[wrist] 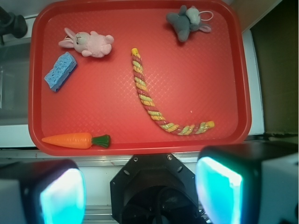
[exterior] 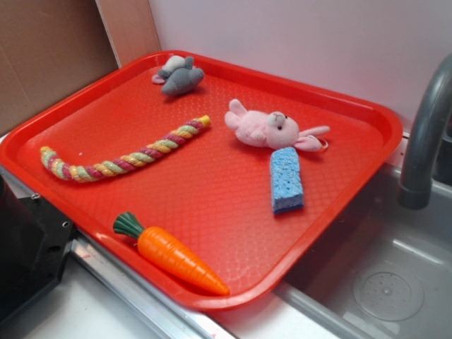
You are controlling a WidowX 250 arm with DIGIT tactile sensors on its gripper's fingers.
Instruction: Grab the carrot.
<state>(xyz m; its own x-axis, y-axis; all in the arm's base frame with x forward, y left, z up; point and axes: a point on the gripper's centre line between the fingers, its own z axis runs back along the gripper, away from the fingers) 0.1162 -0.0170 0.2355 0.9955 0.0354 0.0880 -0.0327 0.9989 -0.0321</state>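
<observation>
The carrot point(exterior: 176, 256) point(wrist: 74, 140) is glossy orange with a dark green stem top. It lies flat at the near edge of the red tray point(exterior: 212, 191) point(wrist: 210, 65), stem to the left in the exterior view. In the wrist view my gripper point(wrist: 140, 191) hangs high above the tray's near edge, outside the tray. Its two teal pads point(wrist: 63, 198) stand wide apart with nothing between them. The carrot lies just above the left pad. The gripper does not show in the exterior view.
On the tray lie a multicoloured twisted rope point(exterior: 123, 159) point(wrist: 154, 100), a pink plush bunny point(exterior: 272, 129) point(wrist: 86, 43), a blue sponge point(exterior: 286, 180) point(wrist: 60, 71) and a grey plush mouse point(exterior: 180, 76) point(wrist: 187, 22). A grey faucet point(exterior: 424, 134) and sink point(exterior: 381, 282) stand at right.
</observation>
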